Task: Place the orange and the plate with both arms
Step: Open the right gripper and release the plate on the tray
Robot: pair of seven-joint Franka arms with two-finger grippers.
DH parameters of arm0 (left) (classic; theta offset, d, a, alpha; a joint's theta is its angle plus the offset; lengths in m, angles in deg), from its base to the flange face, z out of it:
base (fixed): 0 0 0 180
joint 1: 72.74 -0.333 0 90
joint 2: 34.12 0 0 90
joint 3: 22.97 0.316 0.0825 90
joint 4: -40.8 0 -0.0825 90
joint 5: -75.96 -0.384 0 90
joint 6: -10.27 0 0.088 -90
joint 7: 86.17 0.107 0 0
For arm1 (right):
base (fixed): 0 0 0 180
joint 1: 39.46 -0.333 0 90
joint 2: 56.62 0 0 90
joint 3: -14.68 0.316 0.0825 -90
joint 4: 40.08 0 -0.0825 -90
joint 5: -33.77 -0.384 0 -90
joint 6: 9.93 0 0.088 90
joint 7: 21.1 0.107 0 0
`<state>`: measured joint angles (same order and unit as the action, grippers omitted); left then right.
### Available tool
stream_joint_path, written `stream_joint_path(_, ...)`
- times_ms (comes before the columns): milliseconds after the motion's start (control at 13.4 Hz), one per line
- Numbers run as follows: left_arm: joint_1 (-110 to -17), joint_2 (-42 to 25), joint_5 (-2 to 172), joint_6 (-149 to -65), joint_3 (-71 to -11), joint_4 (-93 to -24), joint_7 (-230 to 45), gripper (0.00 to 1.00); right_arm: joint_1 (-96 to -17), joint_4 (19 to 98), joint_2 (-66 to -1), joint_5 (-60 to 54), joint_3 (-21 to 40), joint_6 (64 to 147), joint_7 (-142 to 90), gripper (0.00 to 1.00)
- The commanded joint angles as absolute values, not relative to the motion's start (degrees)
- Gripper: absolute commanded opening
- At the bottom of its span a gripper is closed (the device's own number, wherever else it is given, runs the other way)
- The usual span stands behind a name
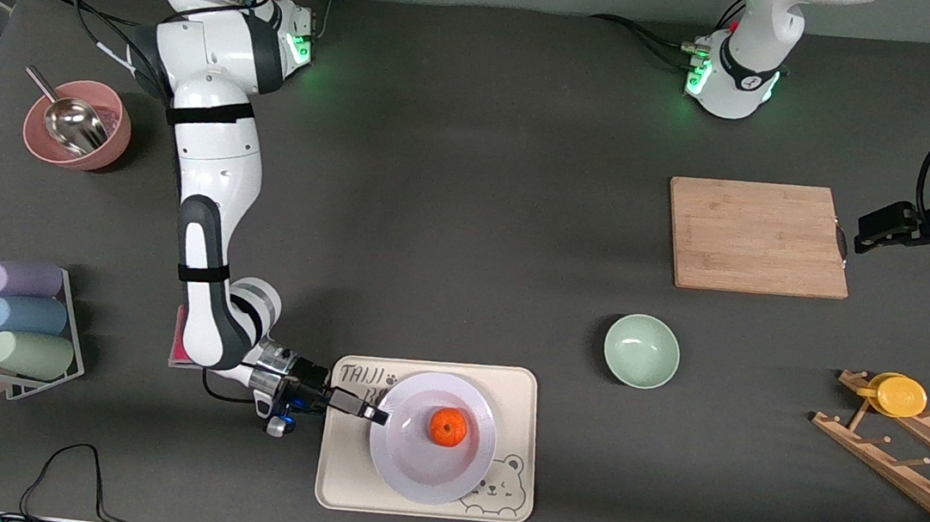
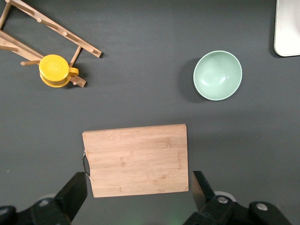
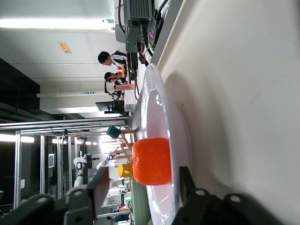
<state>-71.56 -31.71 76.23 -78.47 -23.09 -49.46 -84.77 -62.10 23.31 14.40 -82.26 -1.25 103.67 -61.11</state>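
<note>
Fruit count came to one: a single orange (image 1: 448, 426) sat in the shallow centre of the one plate (image 1: 412, 468), in the lower middle of the frame. That plate lay on one cream tray (image 1: 522, 390), which carried the only legible writing, "TAIJI", printed at the tray's corner by the right gripper. A second line under it was hidden by the gripper and the plate. A bear face was drawn at the tray's corner lowest in the frame, toward the left arm's end.

Two arms showed. The right gripper (image 1: 378, 414) was low at the plate's rim on the side toward the right arm's end. Its fingers (image 3: 101, 187) were parted wider than the rim they straddled, so the hand was released, grasping nothing. The left gripper (image 1: 868, 237) waited above the table at the handle edge of the one wooden cutting board (image 1: 757, 237), fingers spread wide and empty.

There were two bowls. One mint-green bowl (image 1: 641, 351) stood in the middle band of the frame, between the tray and the board. One pink bowl (image 1: 120, 140) stood in the upper part, toward the right arm's end, with one metal scoop (image 1: 82, 126) in it. A wire rack (image 1: 80, 326) held four cylinders, purple (image 1: 20, 279), blue (image 1: 23, 315), green and beige. One wooden peg rack (image 1: 910, 463) carried one yellow cup (image 1: 900, 396).
</note>
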Motion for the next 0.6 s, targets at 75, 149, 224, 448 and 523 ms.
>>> stream_joint_path(75, -71.8, -31.6, 76.0, -77.4, -23.3, -48.7, -84.1, 1.00, -61.5, 22.1, 13.1, -82.3, -1.5, 103.6, -60.8, 1.00)
stream_joint_path(149, -71.8, -31.6, 76.0, -77.4, -23.3, -48.7, -84.1, 1.00, -61.4, 22.2, 12.1, -80.9, -1.5, 103.6, -60.0, 1.00)
stream_joint_path(224, -71.8, -31.6, 76.0, -77.4, -23.3, -48.7, -84.1, 1.00, -61.2, 22.5, 11.3, -80.0, -1.5, 103.6, -58.9, 1.00)
stream_joint_path(448, -71.8, -31.6, 76.0, -77.4, -23.3, -48.7, -84.2, 1.00, -61.4, 25.0, 8.6, -77.1, -2.0, 104.4, -56.6, 1.00)
stream_joint_path(523, -71.8, -31.6, 76.0, -77.4, -23.3, -48.7, -84.2, 1.00, -61.4, 25.0, 8.0, -74.8, -2.2, 105.3, -55.4, 1.00)
